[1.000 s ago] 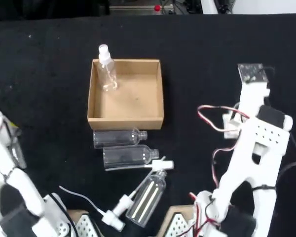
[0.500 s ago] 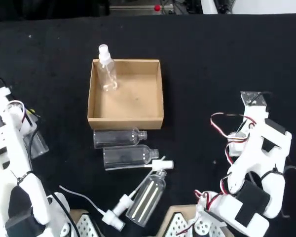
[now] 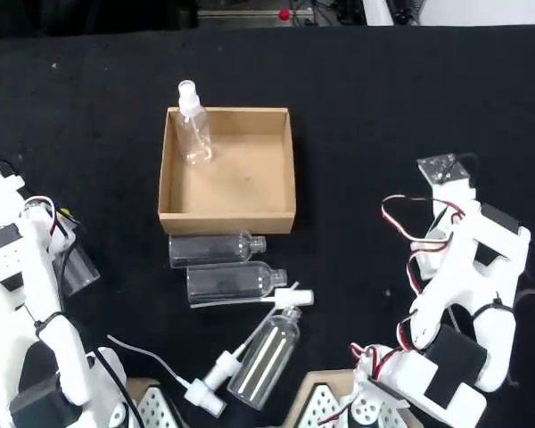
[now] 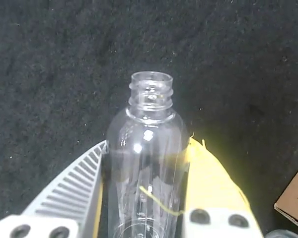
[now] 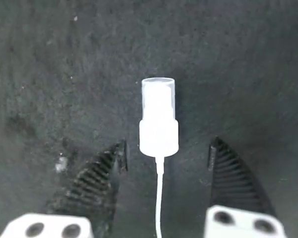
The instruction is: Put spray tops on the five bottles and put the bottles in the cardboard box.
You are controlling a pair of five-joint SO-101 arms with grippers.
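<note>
While the left end effector (image 4: 148, 144) pinched an uncapped bottle (image 4: 147, 114) | right end effector (image 5: 168, 145) spread astride a spray top (image 5: 159, 124) | risk: off-centre closing could flick it away.

Robotics lab bench — black cloth-covered table (image 3: 383, 89), two white hobby arms (image 3: 22, 294) (image 3: 468, 267), equipment clutter (image 3: 285, 13) along the far edge

Upright bottle (image 3: 193, 134) in back-left corner of box (image 3: 227, 220); two bottles (image 3: 216, 250) lying just before box; third bottle (image 3: 266, 357) and spray tops (image 3: 294, 297) farther forward; fifth bottle (image 3: 76, 265) in left gripper (image 4: 147, 145), well left
</note>
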